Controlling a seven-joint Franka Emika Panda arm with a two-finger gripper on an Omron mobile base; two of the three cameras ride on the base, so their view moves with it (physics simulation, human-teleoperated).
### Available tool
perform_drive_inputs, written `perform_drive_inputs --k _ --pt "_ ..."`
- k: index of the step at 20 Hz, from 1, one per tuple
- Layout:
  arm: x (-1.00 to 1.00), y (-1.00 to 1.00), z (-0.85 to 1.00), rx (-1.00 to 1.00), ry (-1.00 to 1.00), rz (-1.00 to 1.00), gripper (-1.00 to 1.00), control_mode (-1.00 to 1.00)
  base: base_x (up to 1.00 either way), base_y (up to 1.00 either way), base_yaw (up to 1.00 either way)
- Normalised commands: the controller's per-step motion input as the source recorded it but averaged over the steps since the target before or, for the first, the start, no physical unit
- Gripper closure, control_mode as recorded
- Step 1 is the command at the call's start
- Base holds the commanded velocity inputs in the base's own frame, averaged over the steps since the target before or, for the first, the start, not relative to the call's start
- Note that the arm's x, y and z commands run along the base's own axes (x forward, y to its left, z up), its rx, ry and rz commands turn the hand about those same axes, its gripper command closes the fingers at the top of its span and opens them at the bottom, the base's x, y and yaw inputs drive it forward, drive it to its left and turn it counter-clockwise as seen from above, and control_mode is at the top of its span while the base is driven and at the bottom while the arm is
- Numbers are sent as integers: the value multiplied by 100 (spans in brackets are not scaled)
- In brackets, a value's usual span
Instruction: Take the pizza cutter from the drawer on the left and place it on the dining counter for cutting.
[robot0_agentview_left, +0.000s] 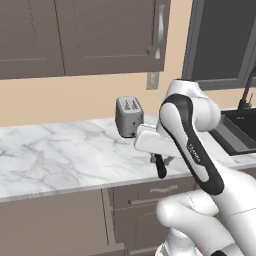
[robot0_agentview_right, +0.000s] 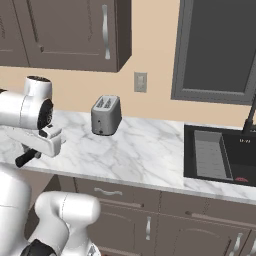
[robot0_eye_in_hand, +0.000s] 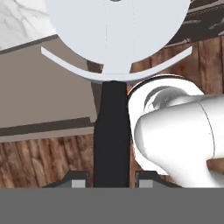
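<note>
The gripper (robot0_eye_in_hand: 112, 183) holds the pizza cutter (robot0_eye_in_hand: 113, 127) by its black handle, jaws narrow on either side of it, the wheel blade pointing away beyond the tips. The carry likely goes best kept level and slow, so the handle cannot slip. Farther off, the toaster (robot0_agentview_left: 129, 116) stands on the marble worktop (robot0_agentview_left: 60, 155).

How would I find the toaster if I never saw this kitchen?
Look at the long marble worktop under the beige wall. The toaster stands near the back, left of the black sink, below the wall socket. It is a silver box with two top slots.
</note>
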Motion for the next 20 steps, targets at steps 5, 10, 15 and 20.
perform_drive_inputs --k 5,10,15,20 --pt "0 -57 0 -22 -10 -16 100 -100 0 0 0" --pt "0 -71 0 -15 -9 -6 100 -100 0 0 0" --pt "0 -71 0 -3 -3 6 100 -100 0 0 0" --pt "4 -43 0 0 -2 19 100 -100 0 0 0"
